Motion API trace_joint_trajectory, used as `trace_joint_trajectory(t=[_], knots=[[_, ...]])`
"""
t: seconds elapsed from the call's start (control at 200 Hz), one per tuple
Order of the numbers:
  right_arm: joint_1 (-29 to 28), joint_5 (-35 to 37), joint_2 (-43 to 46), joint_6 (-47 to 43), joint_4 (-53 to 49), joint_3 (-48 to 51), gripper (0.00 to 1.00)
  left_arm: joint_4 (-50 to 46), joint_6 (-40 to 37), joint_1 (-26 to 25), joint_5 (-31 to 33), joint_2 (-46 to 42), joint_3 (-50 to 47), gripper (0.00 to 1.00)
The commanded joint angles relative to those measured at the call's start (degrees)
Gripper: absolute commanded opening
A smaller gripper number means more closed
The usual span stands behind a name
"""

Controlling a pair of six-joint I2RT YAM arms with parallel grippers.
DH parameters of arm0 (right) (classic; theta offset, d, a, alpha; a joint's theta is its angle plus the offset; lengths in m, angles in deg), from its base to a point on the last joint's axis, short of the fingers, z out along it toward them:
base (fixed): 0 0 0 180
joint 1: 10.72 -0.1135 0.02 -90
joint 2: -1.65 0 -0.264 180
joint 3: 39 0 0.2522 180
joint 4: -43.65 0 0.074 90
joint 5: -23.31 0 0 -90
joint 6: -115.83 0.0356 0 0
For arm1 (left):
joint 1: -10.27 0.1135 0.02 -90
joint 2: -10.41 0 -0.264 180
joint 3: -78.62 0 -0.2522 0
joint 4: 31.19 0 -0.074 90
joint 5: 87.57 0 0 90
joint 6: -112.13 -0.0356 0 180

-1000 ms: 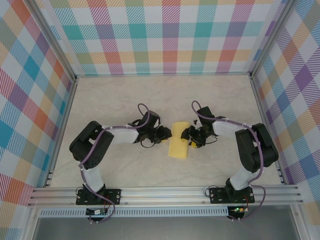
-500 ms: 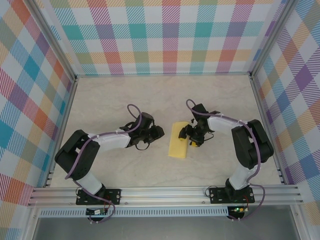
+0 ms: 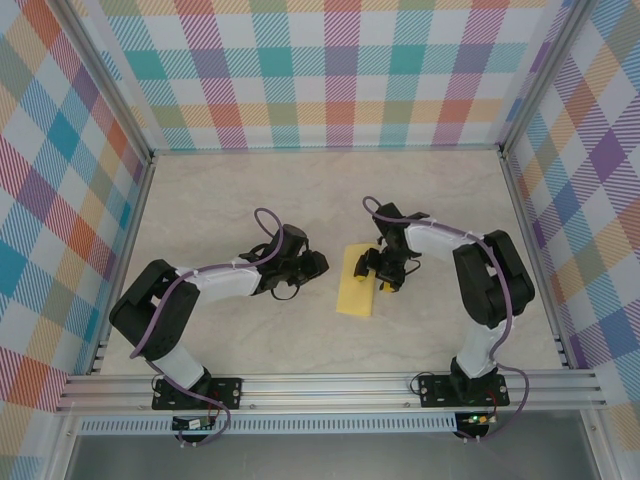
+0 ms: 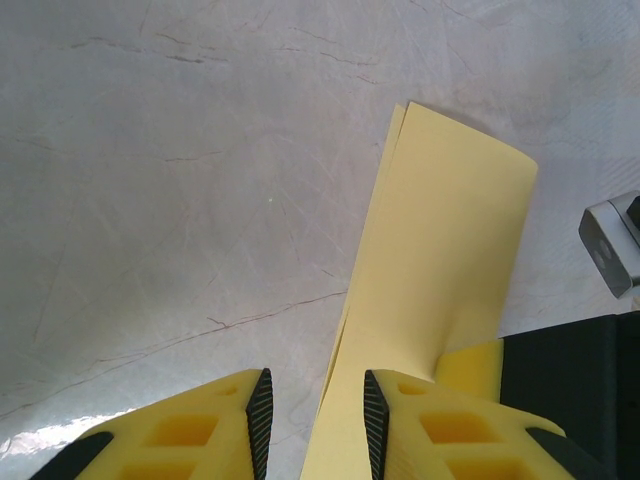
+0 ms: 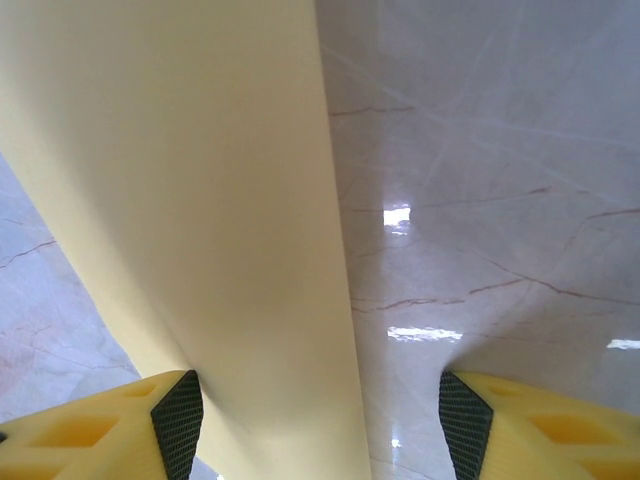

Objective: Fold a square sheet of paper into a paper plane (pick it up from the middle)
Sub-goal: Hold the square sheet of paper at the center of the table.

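Note:
The square sheet of paper (image 3: pixel 358 283) lies in the middle of the table as a yellow folded strip, its layers slightly sprung apart. My left gripper (image 3: pixel 318 264) hangs just left of it, jaws a small way apart, the paper's edge and a little bare table showing between them. In the left wrist view the paper (image 4: pixel 450 250) runs up from beside the right finger of that gripper (image 4: pixel 316 400). My right gripper (image 3: pixel 370 265) sits at the strip's upper right edge, wide open. In the right wrist view the paper (image 5: pixel 200 200) rises between the pads of this gripper (image 5: pixel 320 400), close to the left one, not pinched.
The marble-look table (image 3: pixel 250 200) is fenced by checked walls on three sides and an aluminium rail (image 3: pixel 330 388) at the near edge. A yellow and black part of the right gripper (image 4: pixel 560 370) shows over the paper in the left wrist view.
The left arm has drawn back to the left, away from the paper. The right gripper's jaws have spread wider, and its arm has shifted slightly to the left.

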Motion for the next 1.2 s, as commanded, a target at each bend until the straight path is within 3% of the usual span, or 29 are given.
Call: trace_joint_trajectory(t=[0.0, 0.66, 0.83, 1.08, 1.195], knots=[[-0.6, 4.4, -2.3, -1.1, -3.2, -1.5, 0.68, -0.2, 0.1, -0.4, -0.2, -1.0, -0.3, 0.32], [-1.3, 4.9, -4.6, 0.9, -2.9, -1.5, 0.67, 0.2, 0.1, -0.2, -1.9, 0.0, 0.1, 0.32], [-1.3, 5.4, -5.5, 0.3, -3.1, -1.3, 0.67, 2.2, -0.1, -0.3, -4.9, 0.9, 0.6, 0.32], [-1.3, 5.8, -6.0, 0.7, -2.5, -0.8, 0.67, 5.7, 0.8, -1.2, -10.3, 6.1, 4.8, 0.21], [-1.3, 5.7, -6.1, 1.0, -2.2, -0.6, 0.67, 6.6, 2.2, -1.8, -11.2, 8.9, 6.7, 0.11]])
